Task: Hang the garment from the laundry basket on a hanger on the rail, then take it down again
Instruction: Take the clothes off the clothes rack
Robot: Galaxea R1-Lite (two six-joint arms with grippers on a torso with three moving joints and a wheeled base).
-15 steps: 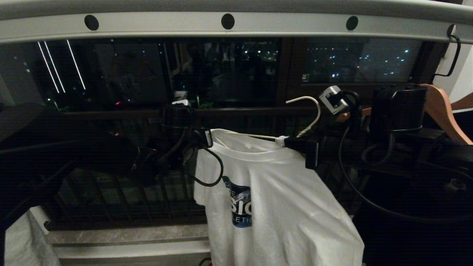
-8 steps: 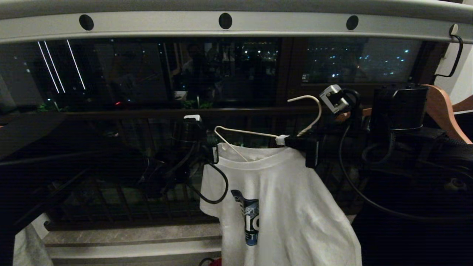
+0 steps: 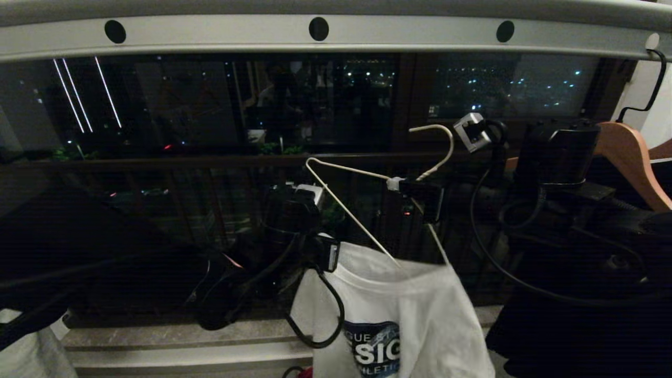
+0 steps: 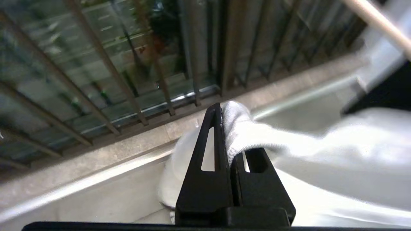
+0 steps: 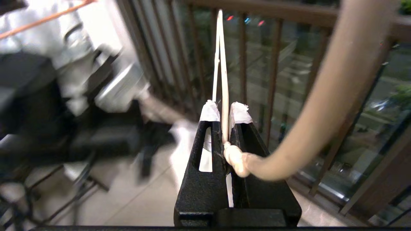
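Rail (image 3: 252, 35): pale grey metal bar with round dark holes along its flat face, running across the top of the head view.
Wire hanger (image 3: 346, 202): thin white hanger held below the rail, clear of it, tilted so one arm slopes steeply down into the T-shirt's neck opening; its hook (image 3: 438, 149) curves upward beside the right gripper.
Right gripper (image 3: 401, 185): fingers clamped together on the hanger's twisted neck; in the right wrist view the white-taped fingertips (image 5: 210, 110) stand either side of the wire (image 5: 223, 80), with the hook sweeping away past them.
T-shirt (image 3: 415, 310): white, with a blue-and-black shield graphic (image 3: 374, 350) bearing white lettering; it hangs low at the bottom centre of the head view, its collar sagging beneath the hanger's upper arm, with only the lower parts of the hanger's wires reaching into the neck.
Left gripper (image 3: 329, 255): closed on the T-shirt's collar at its left edge; the left wrist view shows the black fingers (image 4: 210, 150) pinching a fold of white ribbed fabric (image 4: 244, 131).
Wooden hanger (image 3: 632, 157): brown, hung by a black hook (image 3: 651, 86) from the rail's far right end, partly behind the right arm.
Balcony railing (image 4: 109, 67): dark upright bars behind the work, above a pale stone ledge (image 3: 184, 336).
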